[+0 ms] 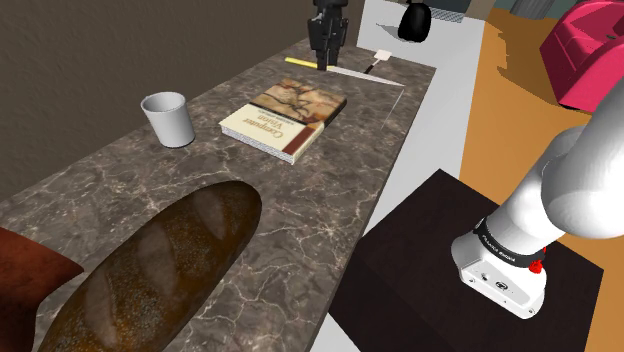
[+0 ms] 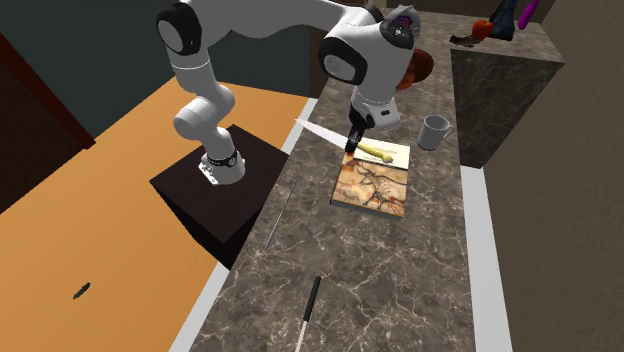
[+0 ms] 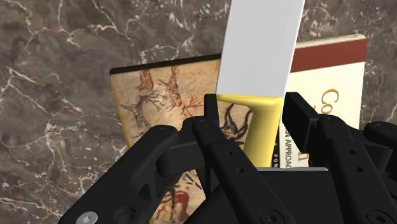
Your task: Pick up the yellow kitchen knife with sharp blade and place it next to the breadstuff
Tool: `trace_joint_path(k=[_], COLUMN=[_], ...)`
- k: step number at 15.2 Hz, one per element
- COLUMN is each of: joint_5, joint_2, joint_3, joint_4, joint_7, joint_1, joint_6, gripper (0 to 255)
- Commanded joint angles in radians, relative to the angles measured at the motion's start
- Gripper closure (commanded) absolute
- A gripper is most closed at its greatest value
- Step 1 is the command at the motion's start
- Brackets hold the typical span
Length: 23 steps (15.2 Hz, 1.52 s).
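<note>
Wrist view: gripping the one yellow-handled knife (image 3: 259,63) by its handle, clamped tight between both fingers of the gripper (image 3: 254,109). Holding it above the one book (image 1: 283,117) on the marble counter (image 1: 330,190). Standing near that book, one cup (image 1: 168,117). Lying well apart from the knife, at the shoulder view's lower left, one bread loaf (image 1: 165,265). Resting elsewhere on the counter, one black-handled spatula (image 2: 308,312).

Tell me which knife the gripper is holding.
The yellow-handled knife, clasped in the gripper; the black-handled spatula lies loose on the marble counter, apart from it.
</note>
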Motion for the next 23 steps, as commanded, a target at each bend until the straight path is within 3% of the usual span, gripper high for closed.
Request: trace_joint_path(k=[1, 8, 16, 23], joint_5=[0.004, 0.034, 0.090, 0.094], joint_2=[-0.045, -0.187, -0.300, -0.290], joint_3=[0.017, 0.091, 0.197, 0.202], joint_4=[-0.056, -0.228, -0.354, -0.437], joint_7=[0.035, 0.170, 0.338, 0.323], joint_1=[0.020, 0.091, 0.175, 0.177], joint_6=[0.017, 0.070, 0.116, 0.208], gripper=[255, 255, 255, 255])
